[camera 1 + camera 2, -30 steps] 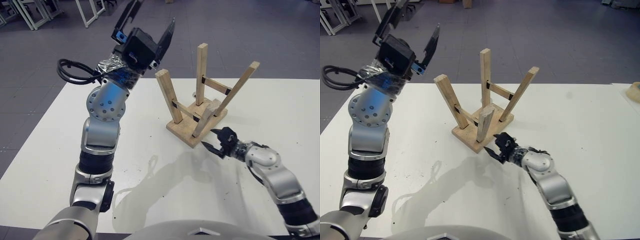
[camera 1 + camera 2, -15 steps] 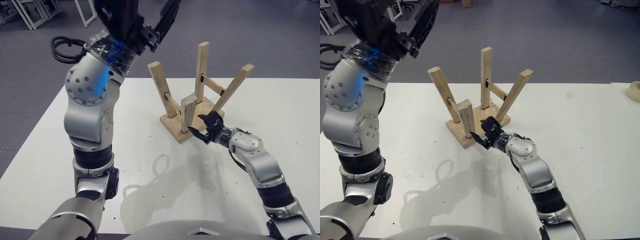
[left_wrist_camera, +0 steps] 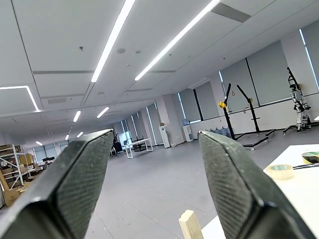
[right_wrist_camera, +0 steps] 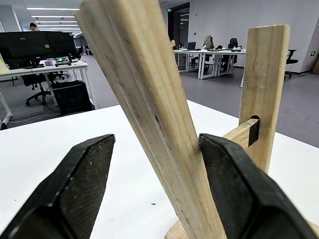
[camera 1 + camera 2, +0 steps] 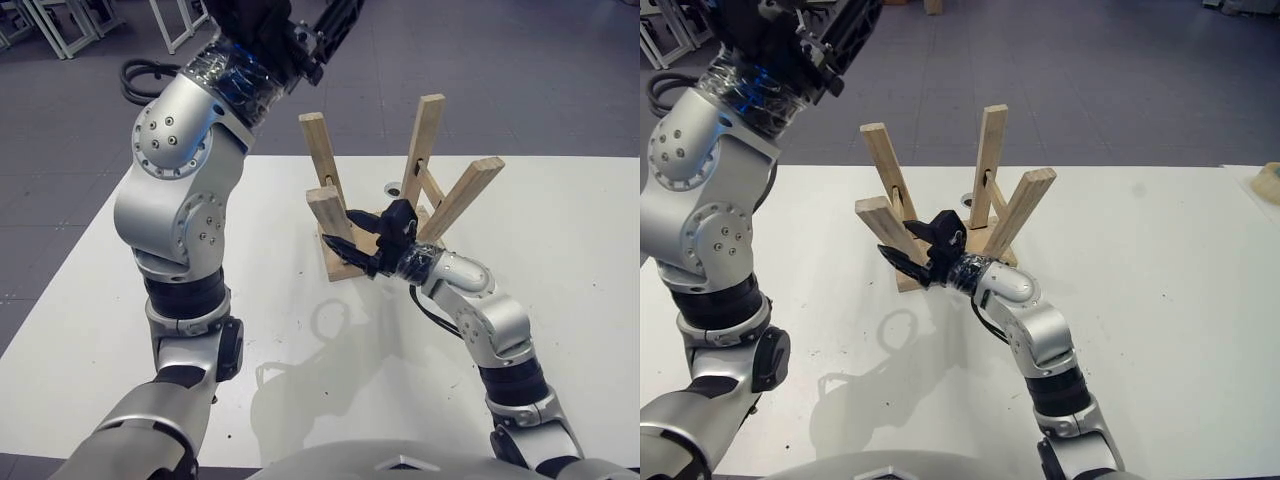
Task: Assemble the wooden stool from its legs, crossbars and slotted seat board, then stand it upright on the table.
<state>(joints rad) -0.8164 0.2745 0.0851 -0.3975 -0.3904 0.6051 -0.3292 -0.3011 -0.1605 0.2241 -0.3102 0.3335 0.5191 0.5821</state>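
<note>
Grippers first: left gripper (image 3: pixel 155 133) up high over white rectangular table (image 5: pixel 560 330), fingers apart, nothing held. Pale wooden four-legged stool (image 5: pixel 455 205) sits upside down toward table's far side: flat slotted seat board (image 5: pixel 338 268) on tabletop, legs pointing up, crossbars (image 4: pixel 238 135) seated between them. Assembly looks done! Left to do: flip it, stand it upright. Right gripper (image 5: pixel 368 237) low at stool, fingers spread around nearest square leg (image 5: pixel 330 212), one pad touching, not clamped.

bright ceiling lights (image 3: pixel 112 37) cast soft shadows
</note>
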